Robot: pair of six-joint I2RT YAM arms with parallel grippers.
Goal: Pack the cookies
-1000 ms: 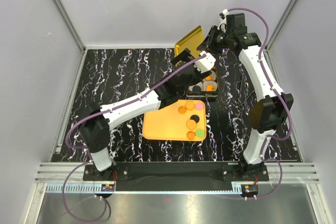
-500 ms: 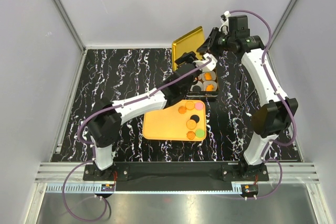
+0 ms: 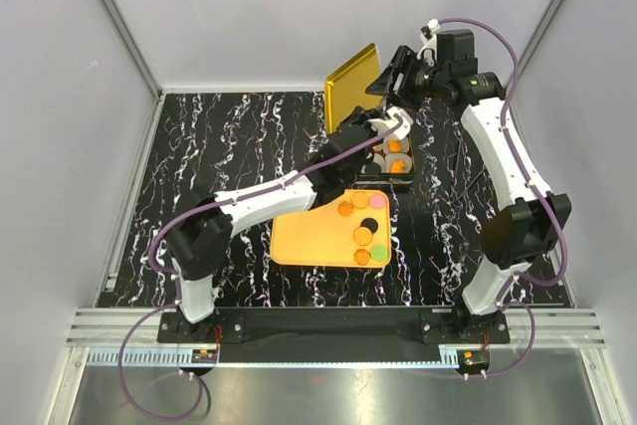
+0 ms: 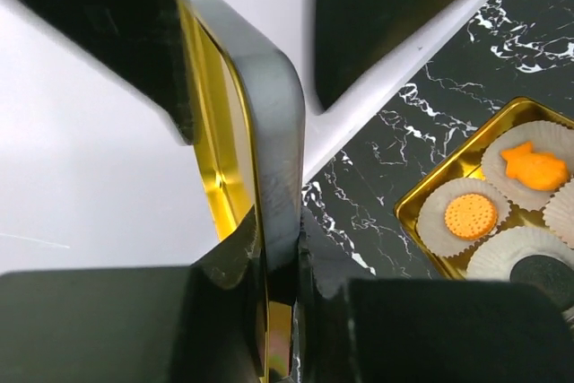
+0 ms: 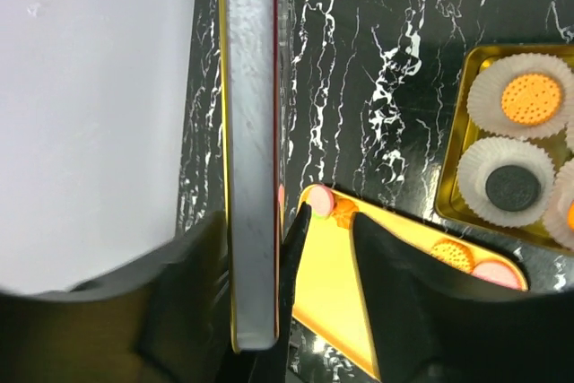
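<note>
A gold lid (image 3: 350, 87) stands on edge above the table's far side. My left gripper (image 3: 383, 126) is shut on the lid's rim (image 4: 273, 159), jaws pressed to both faces. My right gripper (image 3: 390, 77) is open, and its fingers straddle the lid's edge (image 5: 251, 177) with a gap. The gold box (image 3: 410, 178) below holds white paper cups with cookies (image 3: 396, 161): a round orange one (image 4: 471, 215), a fish-shaped one (image 4: 535, 168) and a black one (image 5: 512, 187). More cookies (image 3: 363, 228) lie on the yellow-orange tray (image 3: 309, 231).
The black marbled table (image 3: 239, 136) is fenced by a metal frame and grey walls. The tray lies just in front of the gold box. Both arms reach over the box at the far side, the left forearm crossing above the tray's back edge.
My left gripper has closed on the lid's rim. My right gripper, shut on the lid before, has opened. The lid has swung more upright.
</note>
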